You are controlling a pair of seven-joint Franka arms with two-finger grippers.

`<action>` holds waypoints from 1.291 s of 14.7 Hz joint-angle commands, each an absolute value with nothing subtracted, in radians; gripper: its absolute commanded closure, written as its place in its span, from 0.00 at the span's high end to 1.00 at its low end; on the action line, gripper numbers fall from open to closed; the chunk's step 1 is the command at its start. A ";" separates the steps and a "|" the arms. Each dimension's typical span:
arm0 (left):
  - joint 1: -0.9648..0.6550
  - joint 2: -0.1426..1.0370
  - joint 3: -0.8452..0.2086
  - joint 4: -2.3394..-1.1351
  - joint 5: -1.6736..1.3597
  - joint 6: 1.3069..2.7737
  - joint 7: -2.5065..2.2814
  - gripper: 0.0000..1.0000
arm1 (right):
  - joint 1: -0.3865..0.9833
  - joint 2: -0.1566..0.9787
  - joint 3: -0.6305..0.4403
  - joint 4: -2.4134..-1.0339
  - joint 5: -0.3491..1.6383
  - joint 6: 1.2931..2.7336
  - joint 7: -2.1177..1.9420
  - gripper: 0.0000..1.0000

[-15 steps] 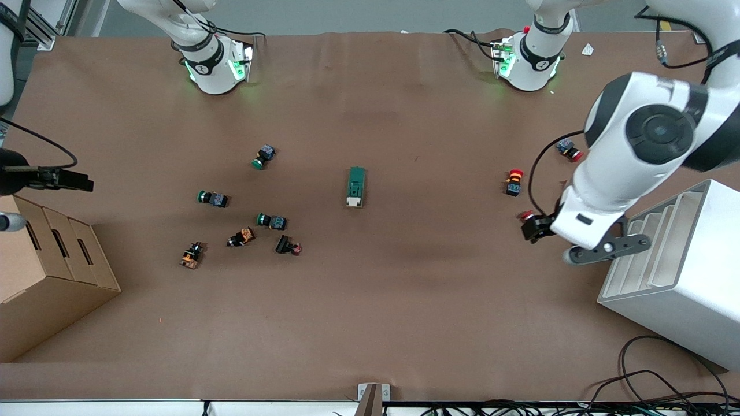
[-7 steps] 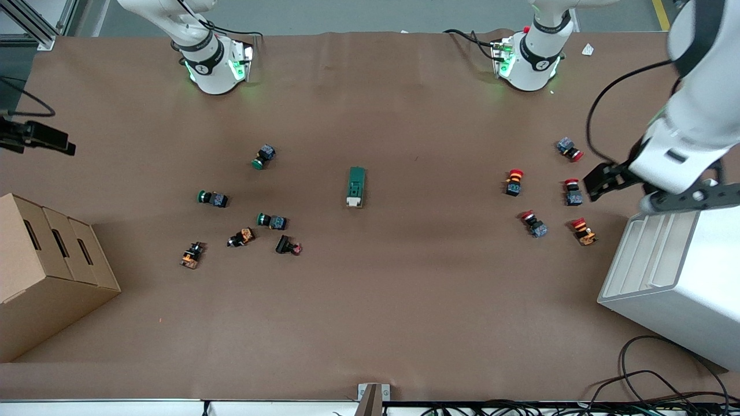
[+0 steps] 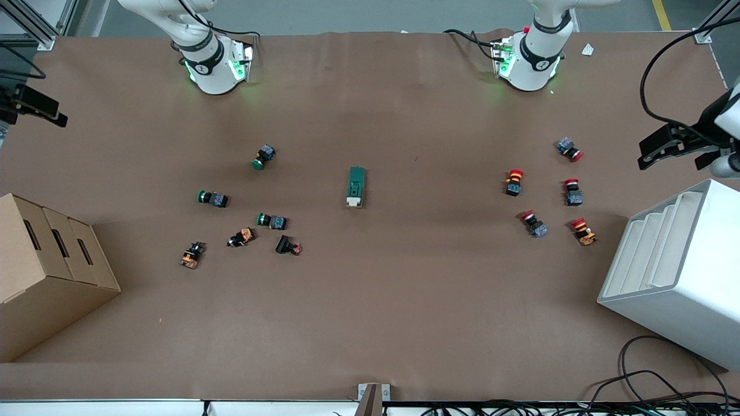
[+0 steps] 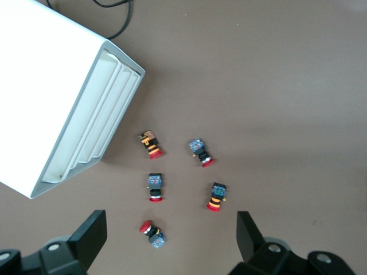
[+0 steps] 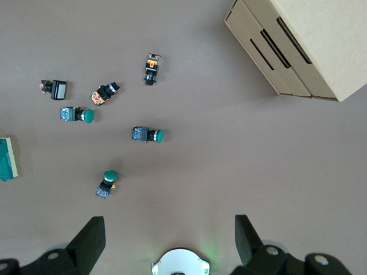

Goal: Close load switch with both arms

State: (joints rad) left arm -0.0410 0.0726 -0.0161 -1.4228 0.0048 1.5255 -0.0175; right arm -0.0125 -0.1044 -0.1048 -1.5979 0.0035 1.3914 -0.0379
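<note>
The load switch (image 3: 356, 186), a dark-green block with a cream handle end, lies alone at the table's middle. Only its edge shows in the right wrist view (image 5: 7, 159). My left gripper (image 3: 679, 151) hangs high over the table's edge at the left arm's end, off to one side of the white rack, open and empty (image 4: 171, 240). My right gripper (image 3: 34, 107) hangs high over the table's edge at the right arm's end, open and empty (image 5: 169, 240). Both are well apart from the switch.
Several red push buttons (image 3: 513, 181) lie toward the left arm's end, beside a white slotted rack (image 3: 676, 271). Several green and orange buttons (image 3: 272, 221) lie toward the right arm's end, near a cardboard box (image 3: 40, 271). Cables (image 3: 665, 381) trail at the near corner.
The left arm has swung up and away from over the red buttons toward its end of the table, uncovering them. The right gripper has drifted toward the robots' side of the table.
</note>
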 commanded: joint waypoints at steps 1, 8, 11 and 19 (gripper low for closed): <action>-0.058 0.017 -0.003 -1.482 -0.023 1.519 -0.006 1.00 | -0.020 -0.140 -0.094 -1.647 0.003 1.427 -0.046 1.00; 0.009 -0.025 -0.064 -1.505 -0.023 1.465 -0.026 1.00 | -0.015 -0.149 -0.094 -1.658 0.003 1.439 -0.048 1.00; 0.037 -0.023 -0.104 -1.505 -0.021 1.468 -0.031 1.00 | -0.014 -0.172 -0.091 -1.692 0.002 1.457 -0.048 1.00; 0.031 -0.029 -0.107 -1.517 -0.014 1.451 -0.011 1.00 | -0.005 -0.164 -0.084 -1.651 0.002 1.454 0.031 1.00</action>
State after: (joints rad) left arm 0.0226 -0.0003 -0.1007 -1.4966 -0.0056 1.4672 -0.0219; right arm -0.0097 -0.1425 -0.0895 -1.6472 0.0038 1.4486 -0.0085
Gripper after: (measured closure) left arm 0.000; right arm 0.000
